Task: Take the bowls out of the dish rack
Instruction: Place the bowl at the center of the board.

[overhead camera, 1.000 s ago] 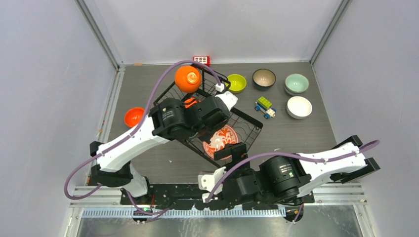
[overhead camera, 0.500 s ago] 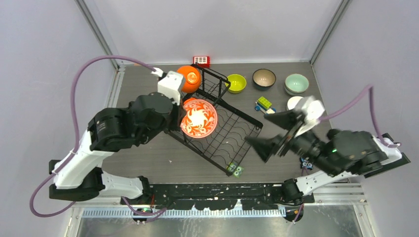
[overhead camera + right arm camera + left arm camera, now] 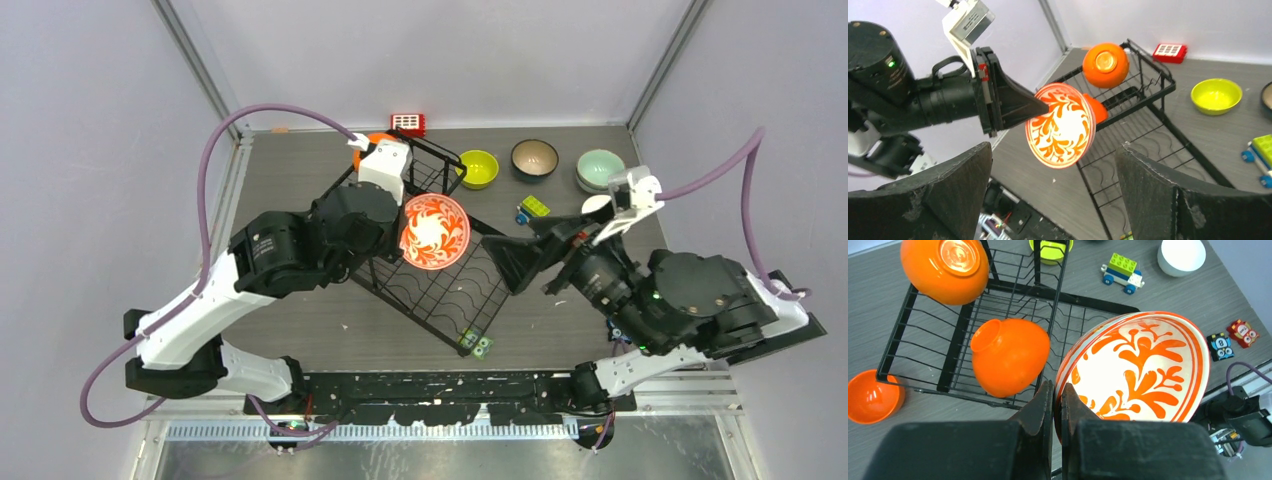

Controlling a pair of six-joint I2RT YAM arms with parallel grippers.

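A white bowl with a red floral pattern (image 3: 434, 231) hangs tilted above the black wire dish rack (image 3: 450, 290). My left gripper (image 3: 1054, 385) is shut on its rim. Facing the bowl's inside from the right, my right gripper (image 3: 528, 255) stands open, a short gap away. In the right wrist view the floral bowl (image 3: 1060, 125) shows between my wide fingers (image 3: 948, 185). One orange bowl (image 3: 948, 265) sits upside down on the rack's raised section (image 3: 998, 290). A second orange bowl (image 3: 1008, 357) lies in the rack below it.
Lime green (image 3: 478, 168), dark brown (image 3: 534, 157) and pale mint (image 3: 600, 168) bowls stand at the back right; a white one (image 3: 594, 204) is partly hidden by my right arm. An orange bowl (image 3: 870, 397) sits left of the rack. Toy blocks (image 3: 532, 208) and a red gridded block (image 3: 407, 122) lie nearby.
The floral bowl left the rack's near end in my left gripper and has moved up and toward the back. My right arm rose from its folded pose and moved toward the back and slightly right, open.
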